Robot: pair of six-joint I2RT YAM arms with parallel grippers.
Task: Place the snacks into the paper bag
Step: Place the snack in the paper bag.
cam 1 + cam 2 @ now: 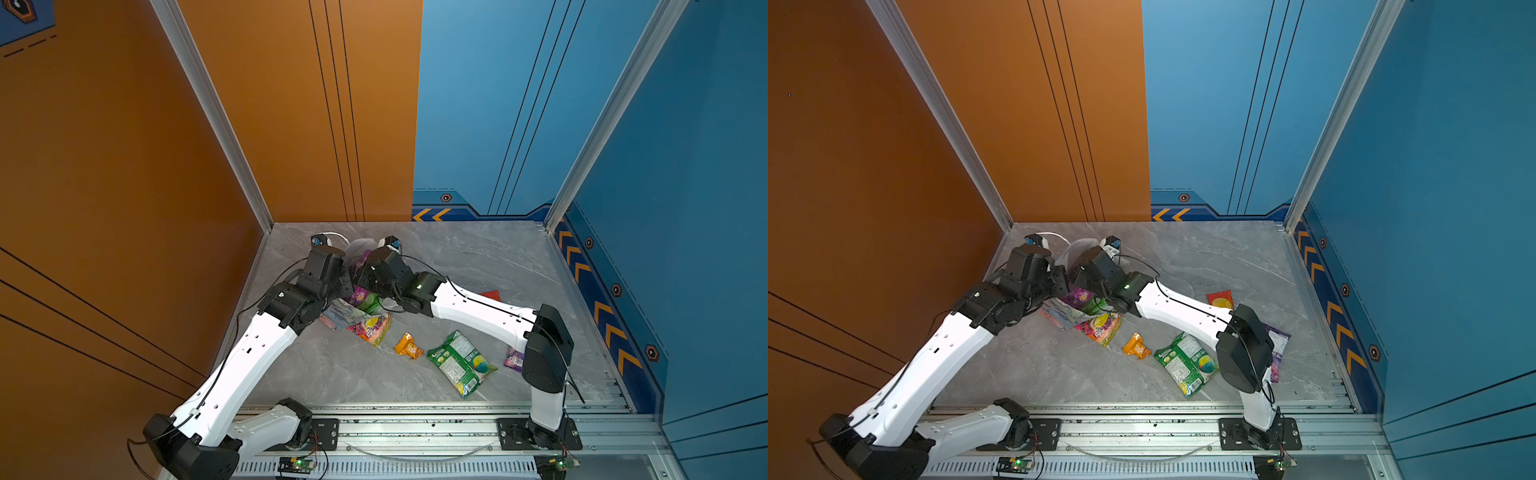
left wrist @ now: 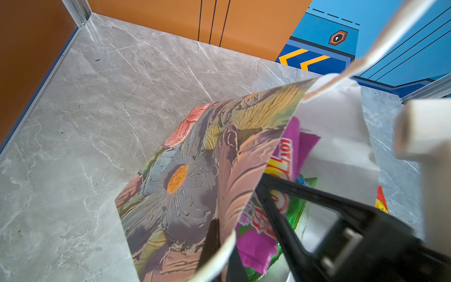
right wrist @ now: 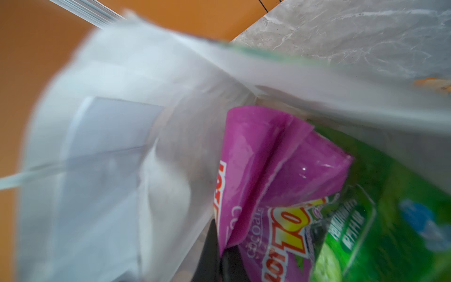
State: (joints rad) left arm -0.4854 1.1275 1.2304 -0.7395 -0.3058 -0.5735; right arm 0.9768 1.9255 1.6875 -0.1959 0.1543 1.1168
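**Both top views.** Paper bag (image 1: 338, 309) (image 1: 1054, 309): at the far left of the table (image 1: 332, 382), mostly hidden under the two wrists, so it could not be told whether it was upright or tipped. Magenta pouch (image 1: 359, 297) and small green packet (image 1: 372, 303): at the bag's mouth. Multicoloured packet (image 1: 372, 328): touching the bag's near edge. Loose on the table were the orange packet (image 1: 408, 345), the large green chips (image 1: 461, 361), the purple packet (image 1: 514, 358) part-hidden by the right arm, and the red packet (image 1: 1220, 299).

**Left wrist view.** Left gripper (image 2: 240, 210): jaws together on the bag's floral wall, one black finger inside the mouth against the magenta pouch. A white cord handle (image 2: 380, 46) ran up out of frame.

**Right wrist view.** Right gripper (image 3: 220, 256): jaws together. Dark fingers showed at the pouch's lower edge, but what they pinched could not be told. The white interior of the bag (image 3: 109, 146) held a green packet beside the pouch.

**Handling note.** The step appeared to be seating the two packets. It would be best to keep the mouth spread and raise the rim evenly, so that the glossy packets slide down rather than spill out. The paper wall could crease or tear under a sideways pull.
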